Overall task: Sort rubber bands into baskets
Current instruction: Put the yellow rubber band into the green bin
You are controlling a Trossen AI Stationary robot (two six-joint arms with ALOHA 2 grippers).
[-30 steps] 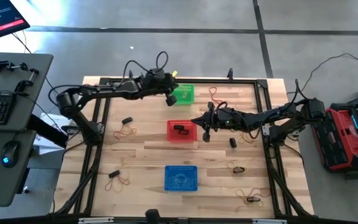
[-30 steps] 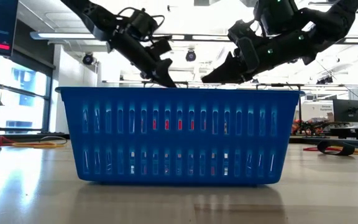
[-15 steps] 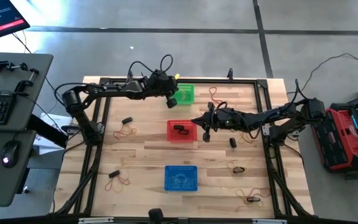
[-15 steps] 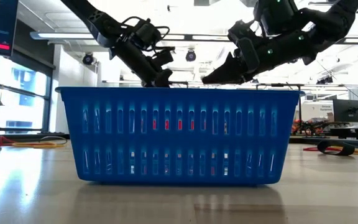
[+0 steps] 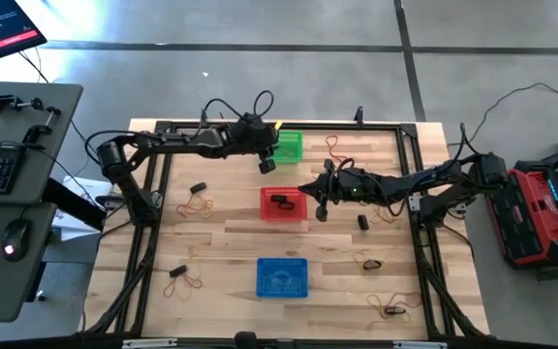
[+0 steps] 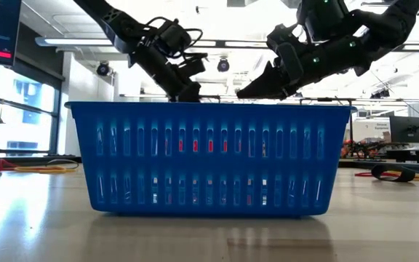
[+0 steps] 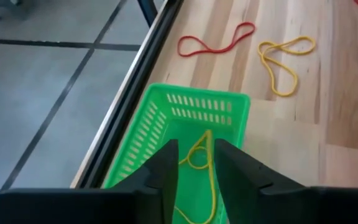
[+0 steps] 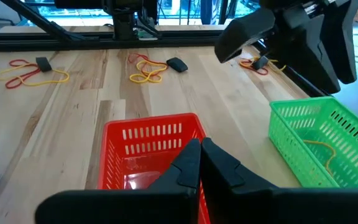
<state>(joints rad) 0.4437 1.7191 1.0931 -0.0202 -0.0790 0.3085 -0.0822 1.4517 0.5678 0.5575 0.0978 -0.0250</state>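
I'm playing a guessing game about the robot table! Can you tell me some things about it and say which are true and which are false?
1. The green basket holds a yellow rubber band. True.
2. The left gripper hangs over the blue basket. False: it is over the green one.
3. The red basket sits between the other two. True.
4. The right gripper is wide open. False: its fingers are shut.

Three baskets (image 5: 283, 277), two grippers (image 5: 267, 165), roughly nine loose clusters of rubber bands (image 5: 198, 205) on the table (image 5: 231, 247)
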